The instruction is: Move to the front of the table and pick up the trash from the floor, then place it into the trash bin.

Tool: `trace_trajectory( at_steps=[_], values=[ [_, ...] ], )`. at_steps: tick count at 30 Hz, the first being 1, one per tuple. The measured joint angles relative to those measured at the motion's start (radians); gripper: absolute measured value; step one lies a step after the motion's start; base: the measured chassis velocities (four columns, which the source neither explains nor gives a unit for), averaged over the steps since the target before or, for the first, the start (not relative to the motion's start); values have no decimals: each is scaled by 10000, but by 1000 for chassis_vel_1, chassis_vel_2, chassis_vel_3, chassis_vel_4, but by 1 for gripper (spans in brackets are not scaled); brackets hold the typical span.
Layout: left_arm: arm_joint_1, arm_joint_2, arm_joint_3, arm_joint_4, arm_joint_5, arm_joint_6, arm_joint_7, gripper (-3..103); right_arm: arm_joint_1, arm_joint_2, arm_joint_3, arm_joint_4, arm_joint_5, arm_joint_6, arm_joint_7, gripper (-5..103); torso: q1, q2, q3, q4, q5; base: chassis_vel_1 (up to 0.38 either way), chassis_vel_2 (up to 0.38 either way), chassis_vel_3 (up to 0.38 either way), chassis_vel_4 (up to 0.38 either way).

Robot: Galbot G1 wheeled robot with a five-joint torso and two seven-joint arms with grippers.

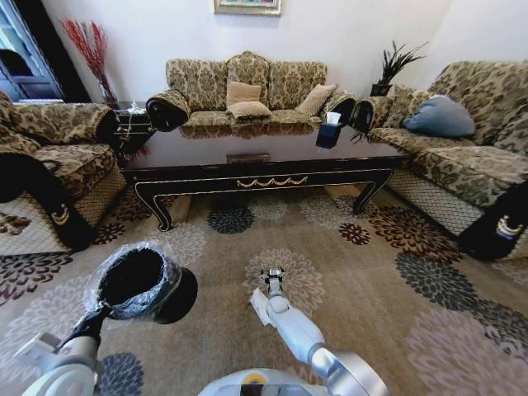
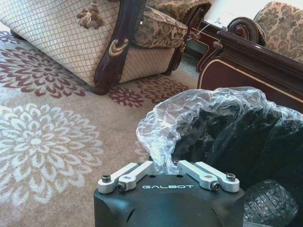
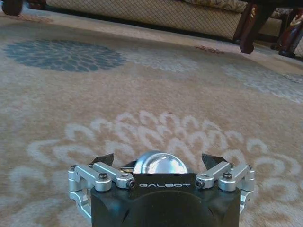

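Note:
The trash bin, black with a crinkled clear liner, hangs tilted above the carpet at the lower left. My left gripper is shut on its rim and liner. My right gripper is low over the carpet's pale flower in front of the table. Its fingers stand open. A clear, shiny rounded thing sits between them with a gap on each side; I cannot tell whether it is the bottle. A white scrap of trash shows beside the right wrist.
Sofas ring the table: one at the left, one behind, one at the right. A small black tissue box stands on the tabletop. The patterned carpet spreads open to my right.

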Motion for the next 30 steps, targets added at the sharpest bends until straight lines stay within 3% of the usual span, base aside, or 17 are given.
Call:
trace_trajectory(
  at_steps=[13, 20, 30],
  values=[
    [16, -18, 15, -42, 16, 0, -1, 3, 90, -19, 256, -364, 38, 52, -557, 101, 0, 0, 0, -1, 0, 0, 0, 0, 0],
    [82, -60, 20, -63, 28, 0, 0, 3, -43, -62, 255, -264, -42, 120, -751, 78, 0, 0, -1, 0, -1, 0, 0, 0, 0],
    [73, -63, 65, -63, 64, -22, 5, 3, -219, -218, 254, 63, -97, 161, -752, 76, 0, 1, -1, 3, 2, 0, 0, 0, 0]
  ],
)
